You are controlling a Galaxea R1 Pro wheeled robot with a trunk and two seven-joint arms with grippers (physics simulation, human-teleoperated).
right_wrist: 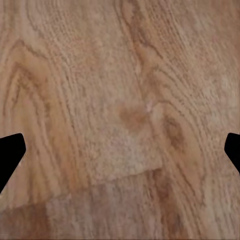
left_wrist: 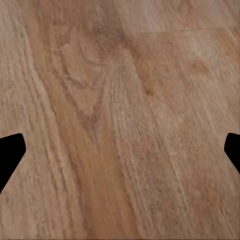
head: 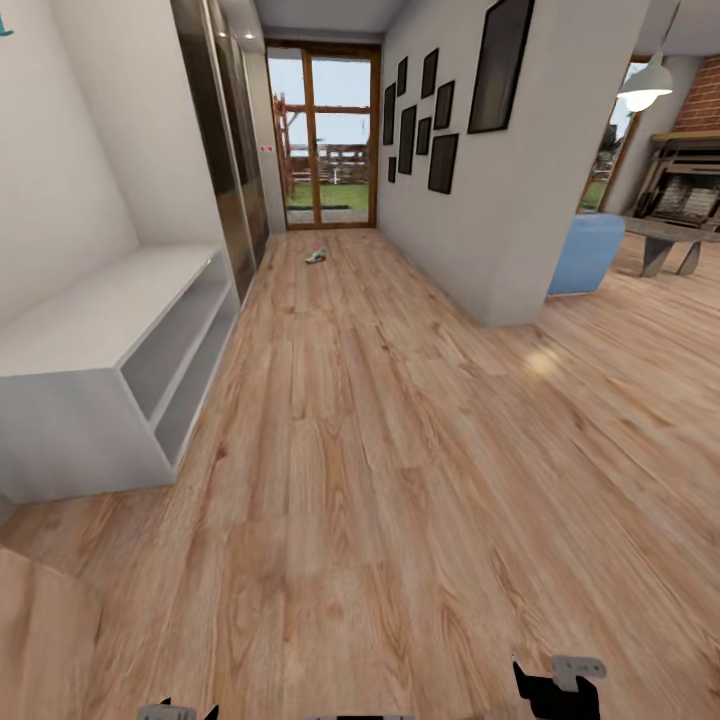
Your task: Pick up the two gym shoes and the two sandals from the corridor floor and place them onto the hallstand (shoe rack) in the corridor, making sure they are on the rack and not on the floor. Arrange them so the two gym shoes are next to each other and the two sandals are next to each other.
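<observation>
Both wrist views: left tool [left_wrist: 120, 150] and right tool [right_wrist: 120, 150] spread wide, fingertips at frame edges, holding nothing, w/ light brown wood-grain plank floor [left_wrist: 120, 100] between. Head view adds pale grey-white hallstand w/ two low open shelves [head: 120, 340] at left wall, and one small cream-white gym shoe [head: 317, 256] far down corridor on floor, near glass door [head: 325, 140]; too small for detail.

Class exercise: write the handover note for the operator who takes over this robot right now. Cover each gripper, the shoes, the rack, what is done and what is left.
Left gripper: open, nothing held, over bare corridor floor.
Right gripper: open, nothing held.
Hallstand: at the left, top and both shelves bare.
One gym shoe lies far down the corridor near the glass door.
Done: nothing placed. Left: all four shoes, paired.
</observation>
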